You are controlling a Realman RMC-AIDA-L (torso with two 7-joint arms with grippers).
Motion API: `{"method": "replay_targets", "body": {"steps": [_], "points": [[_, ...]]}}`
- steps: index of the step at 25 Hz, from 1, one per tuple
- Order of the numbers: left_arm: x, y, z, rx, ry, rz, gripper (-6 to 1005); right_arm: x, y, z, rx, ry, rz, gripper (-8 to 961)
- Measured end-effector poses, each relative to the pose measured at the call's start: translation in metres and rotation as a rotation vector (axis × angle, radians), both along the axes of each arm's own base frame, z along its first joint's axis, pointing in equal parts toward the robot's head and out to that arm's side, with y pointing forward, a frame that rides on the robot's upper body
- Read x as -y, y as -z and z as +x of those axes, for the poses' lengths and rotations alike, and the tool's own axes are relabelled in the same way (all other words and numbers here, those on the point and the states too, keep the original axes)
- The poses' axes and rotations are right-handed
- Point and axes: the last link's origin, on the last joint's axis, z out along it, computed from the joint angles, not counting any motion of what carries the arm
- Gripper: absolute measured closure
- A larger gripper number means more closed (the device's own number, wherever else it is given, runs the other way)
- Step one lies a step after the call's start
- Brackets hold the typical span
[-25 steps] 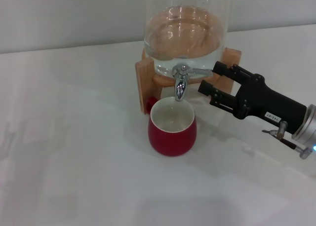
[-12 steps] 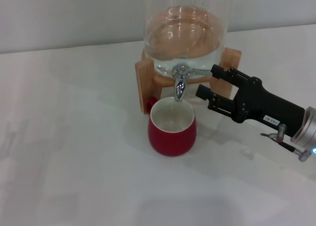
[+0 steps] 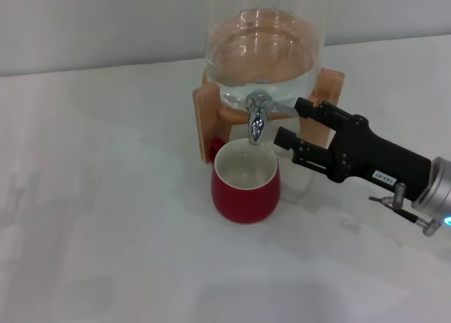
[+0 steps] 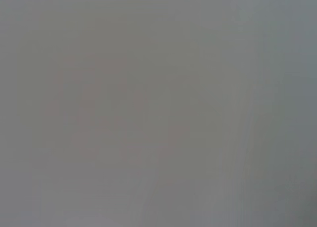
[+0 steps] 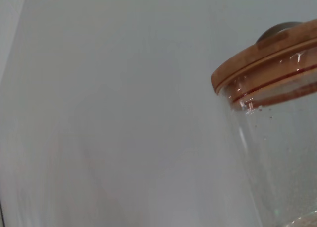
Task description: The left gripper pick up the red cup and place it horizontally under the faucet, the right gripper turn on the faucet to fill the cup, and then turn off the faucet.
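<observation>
Squat dark-red ceramic cup (image 3: 246,184) upright at frame centre, directly beneath shiny chrome faucet (image 3: 257,118). Black blocky right gripper (image 3: 290,122), fingers spread, just right of lever: close gently, turn slowly.

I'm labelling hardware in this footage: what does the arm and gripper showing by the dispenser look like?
Only the right gripper shows: a black, blocky body with two black fingers, a small white label with dark print on its side, a silver-grey round wrist with a blue light, and a thin metal fitting beneath. The left gripper appears in no view.
</observation>
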Motion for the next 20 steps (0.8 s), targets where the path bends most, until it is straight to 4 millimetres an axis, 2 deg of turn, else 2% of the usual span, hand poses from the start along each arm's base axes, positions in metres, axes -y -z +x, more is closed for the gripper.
{"method": "replay_targets", "body": {"steps": [20], "points": [[-0.0026,-0.0006,0.0017,-0.002,0.008,0.0,109,0.0063,0.0072,-0.004,0.0,-0.029,-0.037,187]]}}
